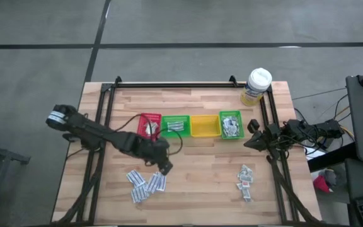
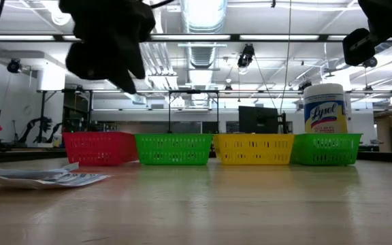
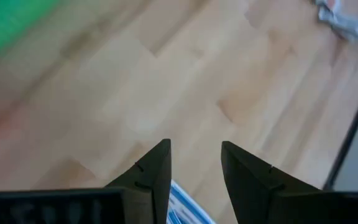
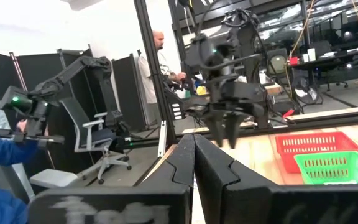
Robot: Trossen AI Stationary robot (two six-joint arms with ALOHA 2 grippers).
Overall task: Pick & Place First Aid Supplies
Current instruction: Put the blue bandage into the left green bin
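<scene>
The first aid supplies lie flat in two loose piles on the wooden table: white-blue sachets (image 1: 147, 183) at the near left, which also show in the low view (image 2: 46, 178), and grey and white-red ones (image 1: 246, 180) at the near right. More lie inside the red bin (image 1: 149, 125) and both green bins (image 1: 176, 125) (image 1: 230, 124). My left gripper (image 1: 166, 168) (image 3: 194, 149) hangs open above the table beside the left pile, fingers pointing down. One sachet (image 3: 182, 208) shows below, between its fingers. My right gripper (image 4: 193, 144) waits shut at the table's right edge (image 1: 251, 135).
A yellow bin (image 1: 204, 125) stands in the row between the green ones. The white-lidded wipes tub (image 1: 257, 86) stands at the far right corner. Black frame rails run along the table's left, right and far sides. Bare wood lies between the two piles. A person stands in the room behind.
</scene>
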